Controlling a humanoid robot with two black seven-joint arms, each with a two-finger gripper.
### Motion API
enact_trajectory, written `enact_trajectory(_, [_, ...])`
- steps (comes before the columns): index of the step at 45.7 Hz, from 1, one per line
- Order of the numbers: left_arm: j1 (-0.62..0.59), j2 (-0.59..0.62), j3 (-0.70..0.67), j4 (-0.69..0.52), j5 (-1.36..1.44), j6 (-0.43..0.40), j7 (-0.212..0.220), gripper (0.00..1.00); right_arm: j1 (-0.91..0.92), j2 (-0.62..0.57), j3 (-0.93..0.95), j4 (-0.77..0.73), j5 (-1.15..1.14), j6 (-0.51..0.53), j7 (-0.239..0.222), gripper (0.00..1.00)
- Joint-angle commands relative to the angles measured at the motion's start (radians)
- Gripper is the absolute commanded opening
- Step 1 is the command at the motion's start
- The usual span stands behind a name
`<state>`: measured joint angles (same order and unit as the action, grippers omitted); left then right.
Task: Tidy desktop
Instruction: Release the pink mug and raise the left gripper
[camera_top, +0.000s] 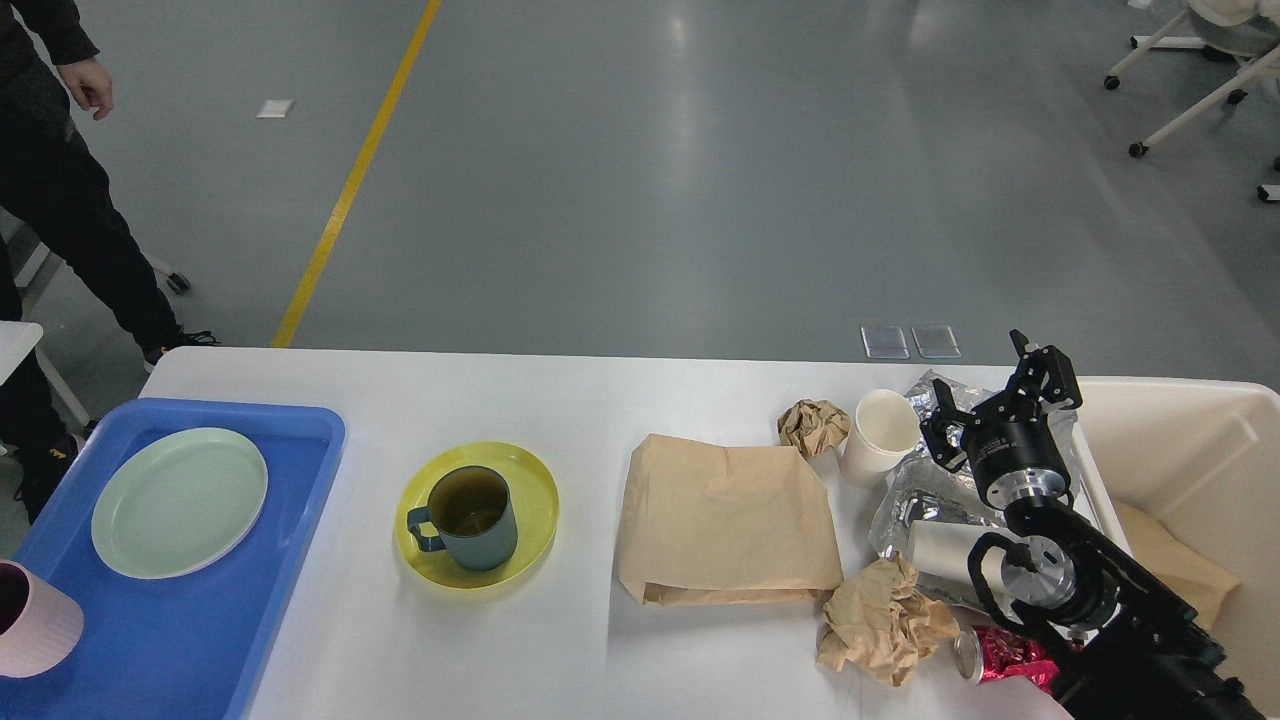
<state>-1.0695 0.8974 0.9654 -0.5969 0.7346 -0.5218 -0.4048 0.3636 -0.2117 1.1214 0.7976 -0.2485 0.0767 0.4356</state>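
The white desktop (600, 400) spans the view. On its left a blue tray (180, 640) holds a pale green plate (180, 502), and my left gripper holds a pink mug (30, 632) cut off by the left edge. A yellow plate (535, 478) carries a dark teal mug (475, 518). Rubbish lies on the right: a flat brown paper bag (728, 520), a small paper ball (812, 425), a white paper cup (880, 435), a silver foil bag (915, 505), crumpled brown paper (880, 620), a white tube (940, 548) and a red can (1000, 655). My right gripper (995, 400) hovers open and empty over the foil bag. My left gripper is out of view.
A cream-white bin (1200, 450) with brown paper inside stands at the table's right end, beside my right arm. A person in black (50, 200) stands on the floor beyond the far left corner. Chair legs on castors (1190, 90) are far right.
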Motion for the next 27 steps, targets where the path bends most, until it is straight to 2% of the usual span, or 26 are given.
enact_trajectory(1, [-0.003,-0.002,-0.004,-0.003,-0.023,0.002,0.001,0.15,0.000,0.000,0.000,0.000,0.000,0.000,0.000,1.00])
enact_trajectory(5, [-0.001,0.002,-0.005,-0.006,-0.111,0.006,0.006,0.66,0.000,0.002,0.000,0.000,0.000,0.000,-0.001,1.00])
enact_trajectory(6, [0.000,0.002,-0.004,-0.009,-0.147,0.006,0.009,0.75,0.000,0.000,0.000,0.000,0.000,0.000,0.000,1.00])
enact_trajectory(10, [0.005,0.005,0.003,-0.014,-0.265,0.002,0.015,0.92,0.000,0.000,0.000,0.000,0.000,0.000,0.000,1.00])
enact_trajectory(14, [0.008,0.005,0.003,-0.015,-0.316,-0.009,0.012,0.96,0.000,0.000,0.000,0.000,0.000,0.000,-0.001,1.00])
enact_trajectory(27, [0.005,0.017,0.010,-0.021,-0.323,-0.015,0.011,0.96,0.000,0.000,0.000,0.002,0.000,0.000,0.000,1.00])
